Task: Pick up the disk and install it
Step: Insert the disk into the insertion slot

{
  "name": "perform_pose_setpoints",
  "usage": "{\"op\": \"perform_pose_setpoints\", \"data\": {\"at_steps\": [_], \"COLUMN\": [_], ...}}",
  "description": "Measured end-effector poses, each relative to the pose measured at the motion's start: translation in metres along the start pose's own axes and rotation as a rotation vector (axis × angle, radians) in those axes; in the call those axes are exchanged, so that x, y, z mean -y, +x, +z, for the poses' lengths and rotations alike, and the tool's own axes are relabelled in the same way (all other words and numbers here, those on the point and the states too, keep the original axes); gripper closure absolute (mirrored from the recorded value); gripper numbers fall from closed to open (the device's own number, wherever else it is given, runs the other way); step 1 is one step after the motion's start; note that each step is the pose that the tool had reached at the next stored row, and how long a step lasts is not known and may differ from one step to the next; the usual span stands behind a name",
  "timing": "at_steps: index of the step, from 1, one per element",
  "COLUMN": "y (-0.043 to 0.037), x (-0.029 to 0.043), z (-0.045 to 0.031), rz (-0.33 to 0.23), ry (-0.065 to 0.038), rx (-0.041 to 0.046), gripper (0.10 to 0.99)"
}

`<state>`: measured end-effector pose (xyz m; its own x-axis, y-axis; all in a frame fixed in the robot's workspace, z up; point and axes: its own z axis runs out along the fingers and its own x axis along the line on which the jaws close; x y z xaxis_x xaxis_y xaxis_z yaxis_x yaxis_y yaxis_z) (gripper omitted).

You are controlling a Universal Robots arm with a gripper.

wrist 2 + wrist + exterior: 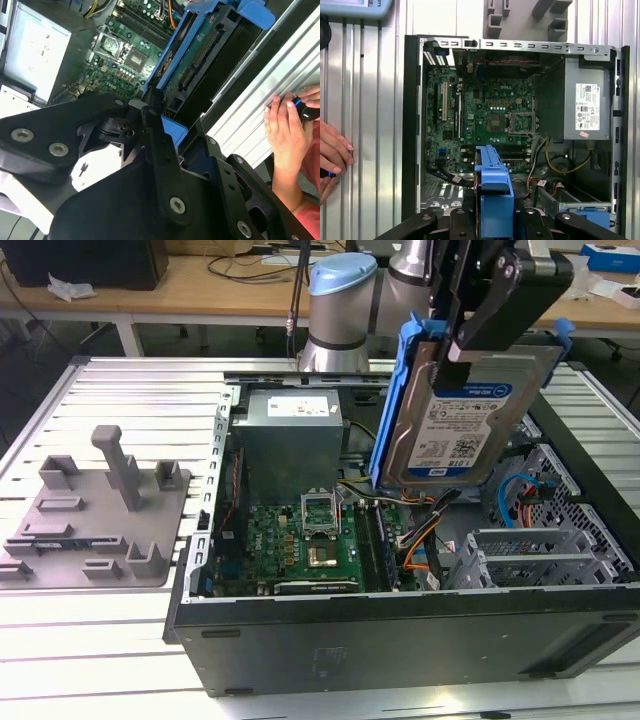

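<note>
Open computer case [400, 635] below, disk [465, 425] between jaws

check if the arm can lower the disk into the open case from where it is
Probably yes: the gripper holds the disk above the case, whose upper side is open, with nothing between. The loose cables underneath might snag.
</note>
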<state>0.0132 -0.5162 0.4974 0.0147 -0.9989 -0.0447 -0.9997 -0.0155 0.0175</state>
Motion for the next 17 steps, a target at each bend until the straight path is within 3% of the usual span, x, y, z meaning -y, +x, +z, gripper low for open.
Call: {"op": "perform_pose_setpoints", "data": {"at_steps": [7,12,17], "y": [0.0086,0.0209,0.0251], "x": [0.0099,0.0217,0.0332], "z": [-0.0001,-0.0002,-0.0004], "rz": [0.002,0.004,0.004], "ry": [0.0,0.0,0.0], "rx": [-0.0001,0.0,0.0], "gripper": [0.718,0.718,0.718]}}
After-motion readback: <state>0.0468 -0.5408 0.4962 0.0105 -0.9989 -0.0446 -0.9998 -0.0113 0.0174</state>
